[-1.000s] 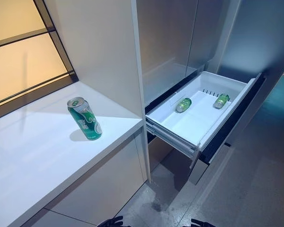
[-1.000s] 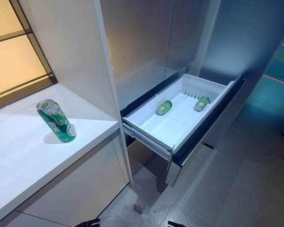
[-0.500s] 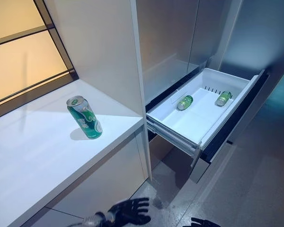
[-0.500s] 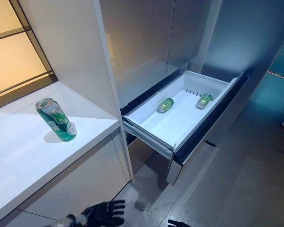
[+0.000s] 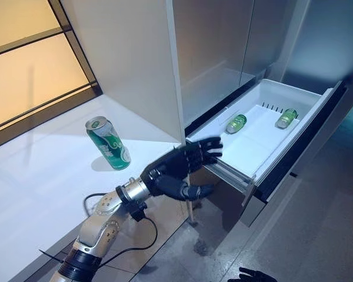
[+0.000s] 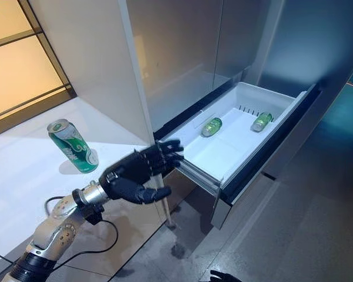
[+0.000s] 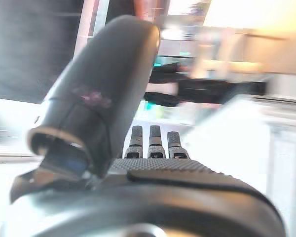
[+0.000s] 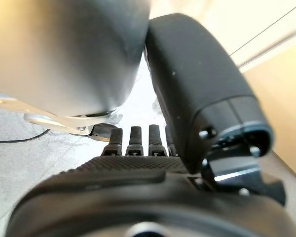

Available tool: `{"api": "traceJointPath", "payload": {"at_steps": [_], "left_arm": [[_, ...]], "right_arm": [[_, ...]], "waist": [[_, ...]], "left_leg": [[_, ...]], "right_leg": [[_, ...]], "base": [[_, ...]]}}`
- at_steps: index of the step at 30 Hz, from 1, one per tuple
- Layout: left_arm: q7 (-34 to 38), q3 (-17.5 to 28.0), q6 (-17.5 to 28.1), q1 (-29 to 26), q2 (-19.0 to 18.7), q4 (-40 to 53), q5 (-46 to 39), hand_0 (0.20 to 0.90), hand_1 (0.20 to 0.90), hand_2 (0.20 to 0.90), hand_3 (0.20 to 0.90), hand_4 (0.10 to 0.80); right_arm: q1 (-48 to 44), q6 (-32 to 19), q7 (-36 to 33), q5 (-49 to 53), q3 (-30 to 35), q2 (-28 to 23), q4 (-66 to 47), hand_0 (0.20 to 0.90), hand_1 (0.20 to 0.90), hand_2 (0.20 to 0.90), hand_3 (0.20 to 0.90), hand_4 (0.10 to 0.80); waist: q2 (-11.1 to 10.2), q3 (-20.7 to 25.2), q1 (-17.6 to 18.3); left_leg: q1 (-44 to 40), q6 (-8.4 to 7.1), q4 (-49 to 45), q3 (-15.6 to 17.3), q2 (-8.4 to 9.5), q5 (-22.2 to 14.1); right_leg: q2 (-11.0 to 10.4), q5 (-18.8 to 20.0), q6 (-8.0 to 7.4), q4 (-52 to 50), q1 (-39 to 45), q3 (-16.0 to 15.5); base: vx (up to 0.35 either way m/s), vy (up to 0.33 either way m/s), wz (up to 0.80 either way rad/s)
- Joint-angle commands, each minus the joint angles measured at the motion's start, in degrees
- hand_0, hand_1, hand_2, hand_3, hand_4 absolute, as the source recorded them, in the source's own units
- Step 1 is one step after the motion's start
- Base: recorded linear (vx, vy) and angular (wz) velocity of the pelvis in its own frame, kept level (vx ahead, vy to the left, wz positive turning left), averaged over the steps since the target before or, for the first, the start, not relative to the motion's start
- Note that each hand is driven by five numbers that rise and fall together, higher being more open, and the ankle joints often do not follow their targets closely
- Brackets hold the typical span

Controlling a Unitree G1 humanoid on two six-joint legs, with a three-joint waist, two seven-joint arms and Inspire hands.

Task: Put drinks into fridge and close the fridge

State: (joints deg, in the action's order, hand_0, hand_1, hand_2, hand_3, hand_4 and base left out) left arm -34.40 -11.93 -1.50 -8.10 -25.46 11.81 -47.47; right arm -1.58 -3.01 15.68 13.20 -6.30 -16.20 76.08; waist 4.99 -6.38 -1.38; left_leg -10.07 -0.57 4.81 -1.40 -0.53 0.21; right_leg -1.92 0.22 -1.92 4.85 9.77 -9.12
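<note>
A green can (image 5: 107, 144) stands upright on the white counter (image 5: 41, 194). Two green cans (image 5: 236, 123) (image 5: 286, 118) lie on their sides at the back of the open white fridge drawer (image 5: 247, 147). My left hand (image 5: 176, 167) is open and empty, raised in front of the counter's edge, with its fingers spread toward the drawer's near corner; it is right of the standing can and apart from it. Its straight fingers show in the left wrist view (image 7: 153, 168). My right hand (image 8: 128, 173) hangs low over the floor with straight fingers and holds nothing.
A tall white cabinet panel (image 5: 129, 64) stands between the counter and the grey fridge doors (image 5: 223, 41). The drawer's dark front (image 5: 300, 147) juts out over the grey floor (image 5: 317, 235). A window (image 5: 29, 64) runs behind the counter.
My left hand has risen from low near the floor to counter height and reached toward the drawer's near corner. The view has shifted slightly. The cans have not moved.
</note>
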Motion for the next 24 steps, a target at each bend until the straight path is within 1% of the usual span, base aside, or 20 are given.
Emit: {"api": "traceJointPath", "payload": {"at_steps": [1, 3, 4, 5, 6, 7, 8, 9, 10, 12, 13, 14, 16, 18, 22, 24], "left_arm": [[1.42, 5.32, 12.56, -6.85, 2.35, 3.88, -9.61, 0.9, 0.9, 0.9, 0.9, 0.8], [4.56, 5.82, 17.7, -8.69, 2.01, 2.99, -11.94, 0.9, 0.9, 0.9, 0.9, 0.8], [4.72, 6.1, 18.03, -9.2, 2.17, 2.61, -12.48, 0.9, 0.9, 0.9, 0.9, 0.8], [5.13, 6.6, 18.96, -10.48, 2.18, 1.73, -15.34, 0.9, 0.9, 0.9, 0.9, 0.8], [6.67, 6.96, 20.4, -11.62, 2.2, 1.08, -16.24, 0.9, 0.9, 0.9, 0.9, 0.8], [7.94, 7.66, 21.24, -13.45, 2.02, -0.01, -19.16, 0.9, 0.9, 0.9, 0.9, 0.8], [8.05, 7.72, 21.39, -13.67, 2.0, -0.19, -19.18, 0.9, 0.9, 0.9, 0.9, 0.8], [10.49, 8.39, 23.25, -15.83, 1.12, -1.76, -19.05, 0.9, 0.9, 0.9, 0.9, 0.8], [11.5, 8.98, 23.8, -17.24, 0.18, -2.75, -19.62, 0.9, 0.9, 0.9, 0.9, 0.8], [16.03, 9.84, 25.42, -18.92, -0.9, -3.57, -17.05, 0.9, 0.9, 0.9, 0.9, 0.8], [18.71, 10.65, 26.53, -20.12, -2.19, -4.16, -15.66, 0.9, 0.9, 0.9, 0.9, 0.8], [20.03, 11.25, 26.58, -20.64, -2.8, -4.33, -14.66, 0.9, 0.9, 0.9, 0.9, 0.8], [25.17, 13.34, 26.69, -22.02, -5.03, -4.6, -10.55, 0.9, 0.9, 0.9, 0.9, 0.8], [30.2, 15.42, 26.89, -22.43, -7.03, -4.78, -4.24, 0.9, 0.9, 0.9, 0.9, 0.8], [36.16, 18.83, 23.78, -22.17, -10.38, -4.72, 2.66, 0.9, 0.9, 0.9, 0.9, 0.8], [38.25, 19.95, 22.22, -21.7, -11.39, -4.94, 5.38, 0.9, 0.9, 0.9, 0.9, 0.8]], "right_arm": [[-0.85, -1.28, 0.33, -1.99, -2.8, 1.02, 3.56, 0.9, 0.9, 0.9, 0.9, 0.8], [-0.81, -1.12, 0.3, -2.36, -4.01, 1.11, 3.37, 0.9, 0.9, 0.9, 0.9, 0.8], [-0.76, -1.18, 0.33, -2.47, -4.22, 1.13, 3.36, 0.9, 0.9, 0.9, 0.9, 0.8], [-0.74, -1.19, 0.34, -2.53, -4.81, 1.11, 3.28, 0.9, 0.9, 0.9, 0.9, 0.8], [-0.8, -1.03, 0.4, -2.7, -5.34, 1.1, 3.06, 0.9, 0.9, 0.9, 0.9, 0.8], [-0.82, -0.67, 0.44, -2.87, -5.93, 1.15, 2.57, 0.9, 0.9, 0.9, 0.9, 0.8], [-0.85, -0.65, 0.45, -2.89, -5.97, 1.14, 2.55, 0.9, 0.9, 0.9, 0.9, 0.8], [-1.07, -0.19, 0.35, -3.05, -6.41, 1.04, 2.26, 0.9, 0.9, 0.9, 0.9, 0.8], [-1.28, 0.07, 0.27, -3.18, -6.48, 0.92, 2.25, 0.9, 0.9, 0.9, 0.9, 0.8], [-1.43, 0.34, 0.08, -3.21, -6.86, 0.89, 2.32, 0.9, 0.9, 0.9, 0.9, 0.8], [-1.31, 0.44, -0.06, -3.32, -7.03, 0.9, 2.35, 0.9, 0.9, 0.9, 0.9, 0.8], [-1.24, 0.45, -0.05, -3.29, -7.1, 0.83, 2.45, 0.9, 0.9, 0.9, 0.9, 0.8], [-0.97, 0.3, 0.0, -3.58, -7.05, 0.63, 2.78, 0.9, 0.9, 0.9, 0.9, 0.8], [-0.7, 0.2, -0.05, -3.72, -7.16, 0.51, 3.11, 0.9, 0.9, 0.9, 0.9, 0.8], [-0.6, 0.4, -0.21, -3.72, -7.09, 0.45, 3.18, 0.9, 0.9, 0.9, 0.9, 0.8], [-0.6, 0.61, -0.06, -3.82, -7.12, 0.37, 2.91, 0.9, 0.9, 0.9, 0.9, 0.8]], "waist": [[-1.61, 2.93, -0.66], [-1.59, 3.24, -0.22], [-1.61, 3.31, -0.1], [-1.64, 3.5, 0.21], [-1.66, 3.67, 0.54], [-1.68, 3.98, 1.06], [-1.67, 3.97, 1.12], [-1.6, 4.2, 1.72], [-1.52, 4.3, 1.95], [-1.43, 4.51, 2.19], [-1.42, 4.67, 2.32], [-1.4, 4.76, 2.33], [-1.4, 4.93, 2.29], [-1.45, 5.02, 2.02], [-1.53, 5.0, 1.21], [-1.58, 5.0, 0.86]], "left_leg": [[0.9, 2.43, -0.81, 0.23, 3.7, -5.08], [0.48, 2.43, -0.6, 0.29, 3.64, -5.11], [0.36, 2.41, -0.55, 0.34, 3.62, -5.14], [0.11, 2.37, -0.47, 0.52, 3.54, -5.22], [-0.11, 2.27, -0.42, 0.71, 3.42, -5.24], [-0.46, 2.16, -0.3, 1.09, 3.25, -5.32], [-0.5, 2.13, -0.31, 1.13, 3.24, -5.32], [-0.76, 1.95, -0.25, 1.67, 3.03, -5.32], [-0.83, 1.83, -0.27, 1.91, 2.92, -5.27], [-0.83, 1.68, -0.29, 2.25, 2.76, -5.18], [-0.84, 1.58, -0.33, 2.41, 2.7, -5.18], [-0.85, 1.53, -0.36, 2.47, 2.67, -5.16], [-0.8, 1.44, -0.44, 2.58, 2.61, -5.1], [-0.81, 1.37, -0.5, 2.48, 2.58, -5.08], [-0.56, 1.17, -0.5, 1.99, 2.54, -4.98], [-0.33, 1.04, -0.52, 1.76, 2.52, -4.85]], "right_leg": [[1.86, -6.68, -0.6, -6.02, -2.19, 0.52], [1.96, -6.81, -0.57, -6.03, -1.99, 0.68], [1.98, -6.87, -0.55, -6.01, -1.93, 0.71], [2.04, -7.02, -0.51, -6.02, -1.77, 0.78], [2.11, -7.14, -0.49, -6.13, -1.68, 0.89], [2.25, -7.34, -0.48, -6.19, -1.5, 1.03], [2.26, -7.36, -0.48, -6.21, -1.47, 1.05], [2.34, -7.52, -0.44, -6.33, -1.38, 1.1], [2.38, -7.59, -0.43, -6.36, -1.28, 1.15], [2.45, -7.74, -0.36, -6.33, -1.18, 1.26], [2.49, -7.83, -0.36, -6.27, -1.11, 1.31], [2.51, -7.9, -0.32, -6.3, -1.1, 1.35], [2.61, -8.06, -0.18, -6.28, -1.02, 1.41], [2.79, -8.28, 0.0, -6.3, -0.91, 1.58], [2.98, -8.52, 0.22, -6.12, -0.74, 1.6], [2.99, -8.56, 0.3, -5.99, -0.69, 1.57]], "base": [[0.034, -0.006, -0.01], [0.008, 0.001, -0.02], [0.015, 0.0, -0.04], [0.0, 0.0, 0.0], [0.0, 0.0, 0.0], [0.0, 0.0, 0.0], [0.0, 0.0, 0.0], [0.0, 0.0, 0.0], [0.0, 0.0, 0.0], [0.011, 0.005, -0.03], [0.023, 0.007, -0.06], [0.021, 0.006, -0.1], [0.015, 0.005, -0.1], [0.013, 0.004, -0.09], [0.001, 0.001, -0.03], [0.0, 0.0, 0.0]]}}
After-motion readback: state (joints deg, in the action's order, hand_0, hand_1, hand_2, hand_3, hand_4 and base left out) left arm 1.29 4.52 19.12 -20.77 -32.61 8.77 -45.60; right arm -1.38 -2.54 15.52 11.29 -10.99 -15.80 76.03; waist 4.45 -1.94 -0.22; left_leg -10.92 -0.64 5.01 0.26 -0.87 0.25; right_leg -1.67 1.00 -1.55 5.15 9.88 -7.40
